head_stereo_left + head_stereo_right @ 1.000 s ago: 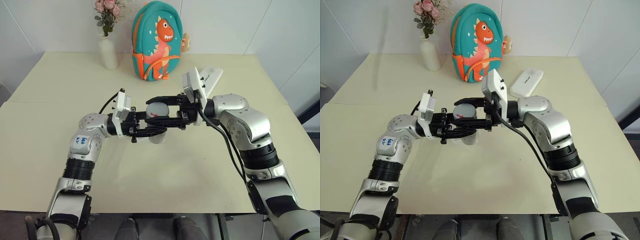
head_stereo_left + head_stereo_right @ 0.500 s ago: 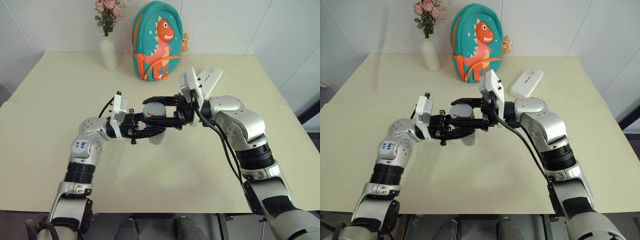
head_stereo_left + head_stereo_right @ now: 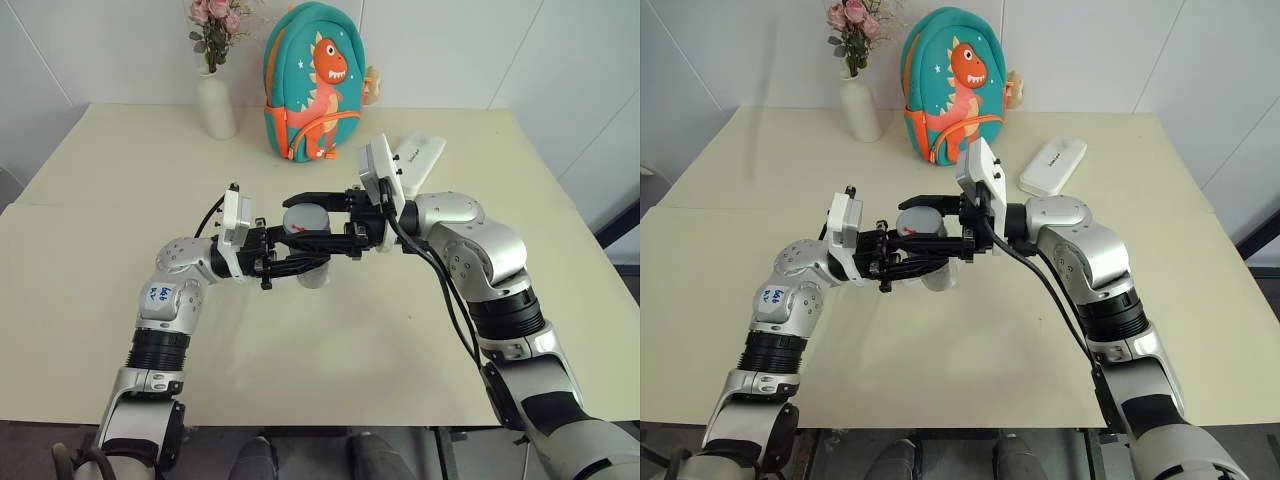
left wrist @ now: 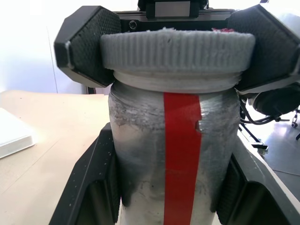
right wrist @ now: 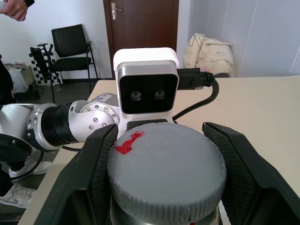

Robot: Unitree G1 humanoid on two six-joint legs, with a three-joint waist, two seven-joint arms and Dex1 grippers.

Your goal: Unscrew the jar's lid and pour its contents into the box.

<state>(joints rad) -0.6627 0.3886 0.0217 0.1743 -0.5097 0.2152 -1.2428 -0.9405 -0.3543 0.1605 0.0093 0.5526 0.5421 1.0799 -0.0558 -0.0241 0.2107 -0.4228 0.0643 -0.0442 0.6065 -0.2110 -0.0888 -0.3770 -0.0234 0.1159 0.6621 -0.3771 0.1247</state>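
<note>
Left gripper [image 3: 300, 262] pinching jar [image 4: 176, 154], right gripper [image 3: 318, 222] clamping lid [image 5: 166, 168]; backpack [image 3: 312, 82], vase [image 3: 216, 103] behind

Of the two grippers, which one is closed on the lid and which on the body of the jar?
The right gripper clamps the grey lid from the side; the left gripper holds the jar lower, around its red-striped body.

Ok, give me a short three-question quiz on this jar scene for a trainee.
1. True or false: the lid is off the jar.
2. Which gripper clamps the lid? A) left gripper B) right gripper
3. What stands left of the backpack at the table's far edge?

Key: 1. False, it sits on the jar. 2. B; the left one holds the jar's body. 3. A white vase of pink flowers.
</note>
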